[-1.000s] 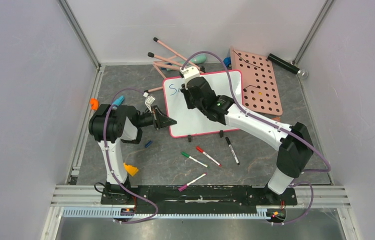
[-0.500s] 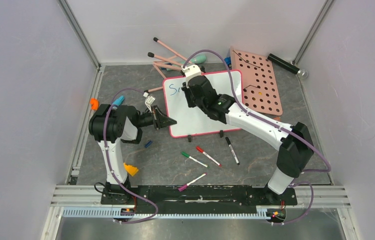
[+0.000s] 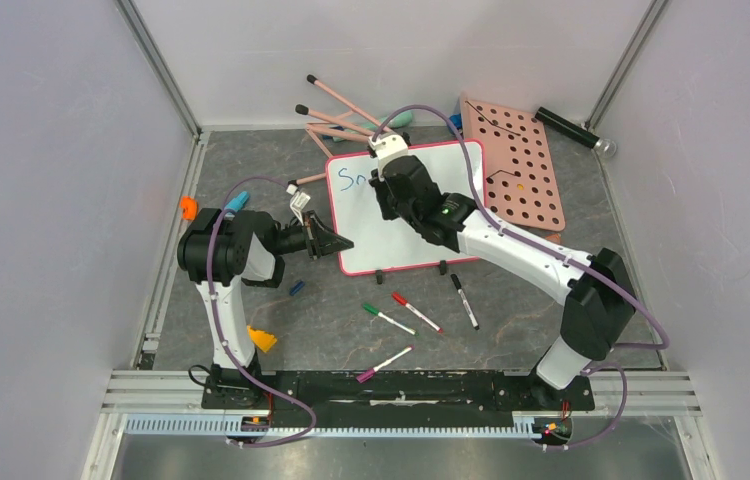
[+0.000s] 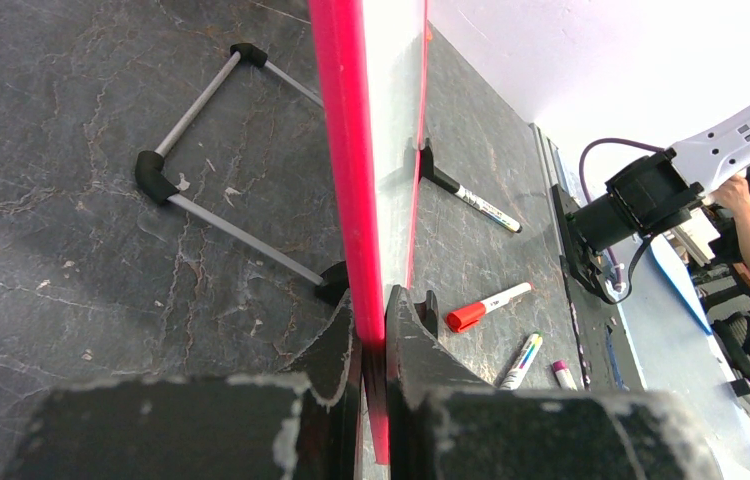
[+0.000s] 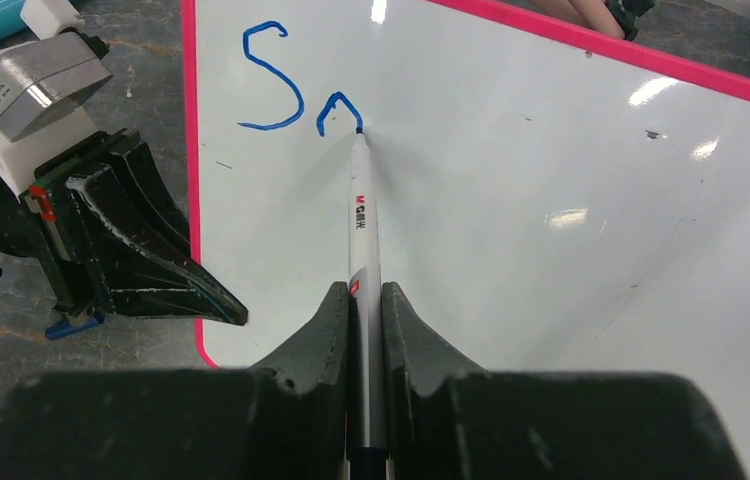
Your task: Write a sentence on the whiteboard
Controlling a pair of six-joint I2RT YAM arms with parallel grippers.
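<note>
Pale, plain walls close in a dark grey, marble-veined tabletop (image 3: 326,330). At its middle, toward the back, sits the whiteboard (image 3: 381,250), a glossy white rectangle with a thin pink-red rim and rounded corners, its two small black feet at the near edge. Ceiling lights glare off its face. The sentence (image 5: 296,95) is only begun at the board's upper left corner: a blue handwritten "S" and, just beside it, one arched stroke of a second letter. A pink perforated pegboard (image 3: 516,160) lies just right of the board. The left pincer (image 4: 371,320) is clamped shut on the board's pink-red rim at the near left corner. The right pincer (image 5: 366,292) is closed on a white-barrelled marker (image 5: 361,220). The marker's blue tip touches the board at the end of the arched stroke, and the short red print on its barrel is too small to read with certainty. On the tabletop in front of the board lie four loose markers - a black one (image 3: 464,300), a red-capped one (image 3: 417,312), a green-capped one (image 3: 388,319) and, nearest the arm bases, a magenta one (image 3: 384,364).
</note>
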